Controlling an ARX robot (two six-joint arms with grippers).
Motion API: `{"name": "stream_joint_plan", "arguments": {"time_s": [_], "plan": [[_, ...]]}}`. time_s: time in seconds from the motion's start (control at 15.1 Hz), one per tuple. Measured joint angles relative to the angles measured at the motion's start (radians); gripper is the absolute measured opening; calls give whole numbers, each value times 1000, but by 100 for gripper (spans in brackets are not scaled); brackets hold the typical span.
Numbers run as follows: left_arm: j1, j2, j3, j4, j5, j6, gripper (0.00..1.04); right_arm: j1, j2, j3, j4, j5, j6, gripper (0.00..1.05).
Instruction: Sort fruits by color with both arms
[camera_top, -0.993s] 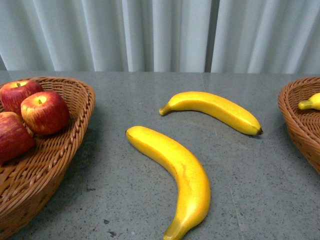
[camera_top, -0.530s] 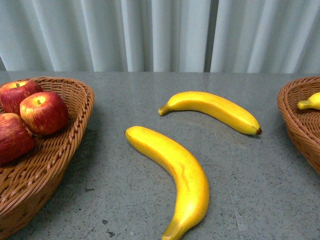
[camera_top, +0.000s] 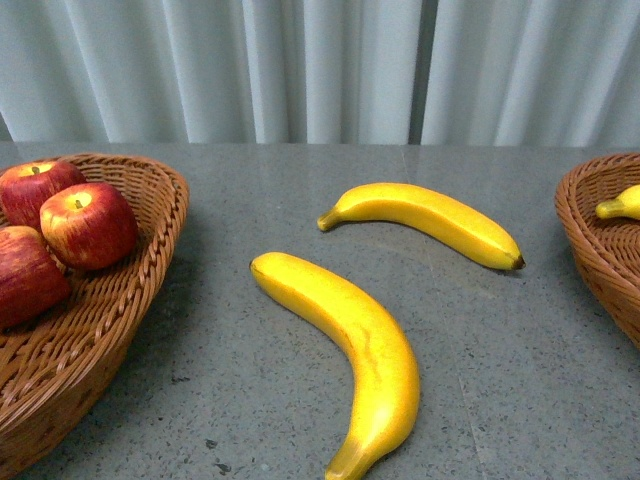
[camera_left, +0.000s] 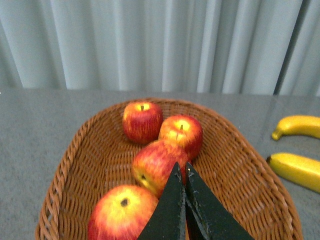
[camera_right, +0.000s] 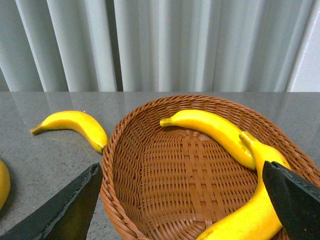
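Two yellow bananas lie on the grey table: a near one (camera_top: 352, 350) and a far one (camera_top: 432, 220). Three red apples (camera_top: 88, 224) show in the left wicker basket (camera_top: 150, 270); the left wrist view shows several apples (camera_left: 161, 162) in it. My left gripper (camera_left: 181, 170) is shut and empty, above the basket close to an apple. My right gripper (camera_right: 182, 172) is open and empty over the right wicker basket (camera_right: 125, 165), which holds two bananas (camera_right: 215, 130). Neither gripper shows in the front view.
The right basket's rim (camera_top: 585, 235) sits at the table's right edge with a banana tip (camera_top: 622, 205) showing. Pale curtains hang behind the table. The far banana also shows in the right wrist view (camera_right: 75, 125), beside the basket.
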Motion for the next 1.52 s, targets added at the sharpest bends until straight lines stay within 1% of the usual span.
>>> {"name": "stream_joint_plan", "arguments": {"time_s": [0.13,0.2,0.26,0.33,0.4,0.6,0.66,0.79,0.86,0.99,1.13,1.19,1.32,1.39,1.46,1.52], "plan": [[0,-29,0,-21,0,0,1,0,0,0,0,0,0,98],[0,-61,1,-64,0,0,1,0,0,0,0,0,0,98],[0,-161,0,-208,1,0,1,0,0,0,0,0,0,98],[0,-195,4,-183,-2,0,1,0,0,0,0,-1,0,98],[0,-195,0,-204,0,1,1,0,0,0,1,0,0,98],[0,-196,0,-201,0,1,1,0,0,0,1,0,0,98],[0,-196,0,-201,0,0,7,0,0,0,0,0,0,98],[0,-196,0,-201,0,0,35,0,0,0,0,0,0,98],[0,-196,0,-201,0,0,50,0,0,0,0,0,0,98],[0,-196,0,-201,0,0,75,0,0,0,0,0,0,98],[0,-196,0,-201,0,0,86,0,0,0,0,0,0,98],[0,-196,0,-201,0,0,98,0,0,0,0,0,0,98],[0,-196,0,-201,0,3,98,0,0,0,0,0,0,98],[0,-196,0,-201,-1,3,98,-47,78,50,-134,-124,61,98],[0,-196,0,-200,0,3,98,-58,258,107,-68,-187,142,98],[0,-196,0,-201,1,3,98,-21,392,170,64,-193,175,98]]}}
